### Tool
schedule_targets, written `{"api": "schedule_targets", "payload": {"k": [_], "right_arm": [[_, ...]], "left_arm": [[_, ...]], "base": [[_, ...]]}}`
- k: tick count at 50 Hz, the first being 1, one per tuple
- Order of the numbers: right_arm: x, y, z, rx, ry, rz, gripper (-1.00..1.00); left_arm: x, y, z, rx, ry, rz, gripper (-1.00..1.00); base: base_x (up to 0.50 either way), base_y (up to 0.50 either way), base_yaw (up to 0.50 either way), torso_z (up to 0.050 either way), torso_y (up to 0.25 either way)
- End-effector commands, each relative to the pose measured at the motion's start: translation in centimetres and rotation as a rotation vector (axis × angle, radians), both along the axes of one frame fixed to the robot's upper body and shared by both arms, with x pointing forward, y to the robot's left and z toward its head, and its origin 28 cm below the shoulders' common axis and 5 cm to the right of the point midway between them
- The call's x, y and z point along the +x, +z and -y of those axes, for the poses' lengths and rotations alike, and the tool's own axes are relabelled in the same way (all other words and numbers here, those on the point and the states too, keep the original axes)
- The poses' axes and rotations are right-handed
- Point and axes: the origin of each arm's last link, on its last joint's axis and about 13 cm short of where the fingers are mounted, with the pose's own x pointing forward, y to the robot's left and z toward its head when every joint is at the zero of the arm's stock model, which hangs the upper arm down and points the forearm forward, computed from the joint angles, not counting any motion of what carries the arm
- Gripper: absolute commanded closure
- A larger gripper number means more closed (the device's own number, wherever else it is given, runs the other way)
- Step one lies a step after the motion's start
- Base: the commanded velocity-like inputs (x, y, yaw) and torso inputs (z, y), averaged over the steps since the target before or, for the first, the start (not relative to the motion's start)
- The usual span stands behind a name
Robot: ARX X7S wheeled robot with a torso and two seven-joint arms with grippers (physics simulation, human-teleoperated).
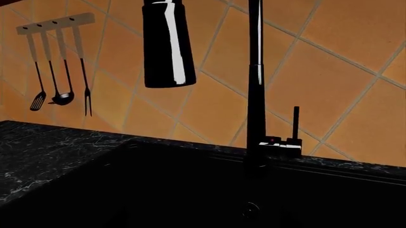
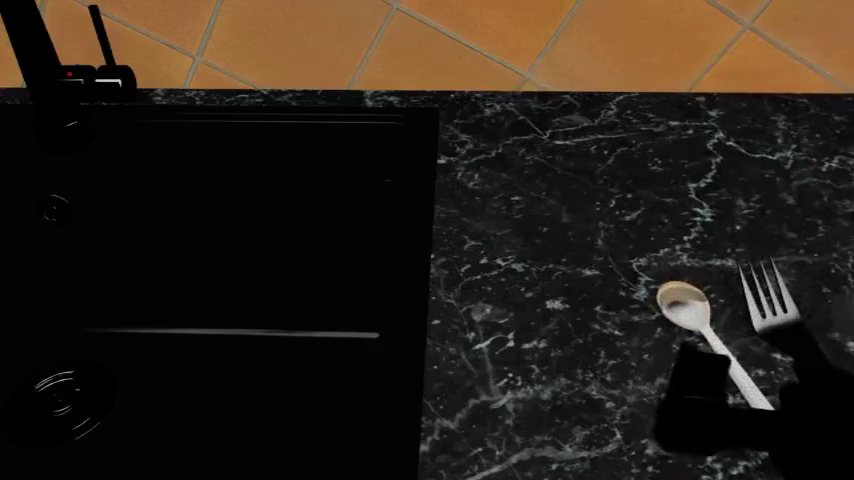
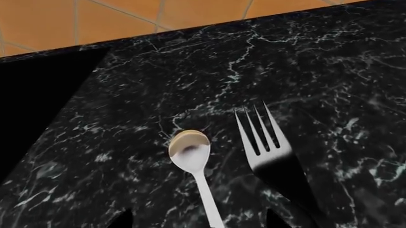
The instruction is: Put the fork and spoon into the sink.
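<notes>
Marble counter (image 2: 561, 200) holds spoon (image 2: 707, 335) and fork (image 2: 767, 300), neither in the sink (image 2: 240, 250); right gripper (image 2: 747, 405) spread wide astride the spoon handle, nothing held.

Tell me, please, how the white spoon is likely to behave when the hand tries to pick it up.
The spoon looks thin and rigid, lying flat on the marble counter, so probably light but hard to get under. Its rounded bowl may let it rock or slide.

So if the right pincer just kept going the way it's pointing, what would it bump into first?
Probably the small white spoon: its long straight handle runs between the two dark fingertips in the right wrist view. The dark grey metal fork lies just beside it. Depth is unclear.
</notes>
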Motion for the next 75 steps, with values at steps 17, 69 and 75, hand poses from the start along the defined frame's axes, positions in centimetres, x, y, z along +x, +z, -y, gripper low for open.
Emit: {"api": "schedule_targets", "payload": {"k": [17,69,75], "right_arm": [[2.9,0.5,-0.4,-0.039,0.026,-0.046,-1.0],[3.0,-4.2,-0.8,-0.06,0.096,-0.236,1.0],[3.0,-3.9,-1.0,-0.074,0.119,-0.221,1.0]], "left_arm": [[-0.2,0.3,0.0,0.0,0.002,0.004,-1.0],[-0.3,-0.2,-0.1,-0.003,0.012,-0.006,-1.0],[-0.2,-0.2,-0.1,-0.002,0.011,-0.005,-1.0]], "base": [[0.0,0.0,0.0,0.0,0.0],[0.0,0.0,0.0,0.0,0.0],[0.0,0.0,0.0,-0.002,0.0]]}}
